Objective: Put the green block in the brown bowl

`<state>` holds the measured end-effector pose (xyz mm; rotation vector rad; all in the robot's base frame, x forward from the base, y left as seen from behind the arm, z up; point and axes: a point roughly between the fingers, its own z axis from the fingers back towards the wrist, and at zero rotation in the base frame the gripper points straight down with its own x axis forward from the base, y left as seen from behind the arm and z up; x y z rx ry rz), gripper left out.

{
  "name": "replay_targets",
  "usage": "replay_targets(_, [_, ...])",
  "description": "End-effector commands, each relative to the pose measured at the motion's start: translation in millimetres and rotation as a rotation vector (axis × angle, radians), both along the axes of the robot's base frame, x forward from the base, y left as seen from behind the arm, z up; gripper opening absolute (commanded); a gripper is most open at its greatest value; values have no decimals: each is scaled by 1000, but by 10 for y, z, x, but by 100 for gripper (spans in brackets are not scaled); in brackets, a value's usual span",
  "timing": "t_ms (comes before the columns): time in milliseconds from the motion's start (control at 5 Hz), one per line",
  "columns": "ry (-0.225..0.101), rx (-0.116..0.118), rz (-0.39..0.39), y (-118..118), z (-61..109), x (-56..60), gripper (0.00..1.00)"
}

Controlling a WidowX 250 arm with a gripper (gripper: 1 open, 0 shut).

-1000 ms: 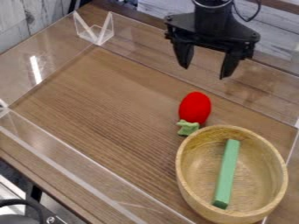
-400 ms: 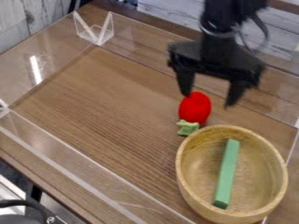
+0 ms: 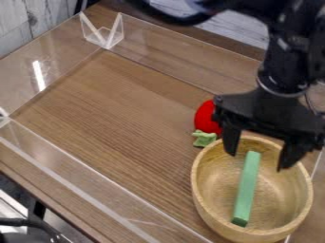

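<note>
A red toy strawberry (image 3: pixel 206 116) with light-green leaves (image 3: pixel 203 140) lies on the wooden worktop (image 3: pixel 108 112), toward its right side, the leaves pointing to the near edge. A clear, open-framed angular object (image 3: pixel 103 31) is observed near the far edge, toward the far left corner. Black cables (image 3: pixel 28 224) are noted beyond the near left part of the worktop.

No readable text, labels, brands, numbers or signs anywhere.
</note>
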<state>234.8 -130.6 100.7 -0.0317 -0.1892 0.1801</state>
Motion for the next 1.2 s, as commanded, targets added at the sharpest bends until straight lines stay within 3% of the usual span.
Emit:
replay_targets(0, [-2, -17, -7, -60, -75, -43, 100])
replay_targets(600, [59, -27, 17, 9, -426, -62, 100])
replay_targets(800, [71, -28, 23, 25, -490, -49, 0])
replay_targets(1000, [77, -27, 22, 37, -488, -49, 0])
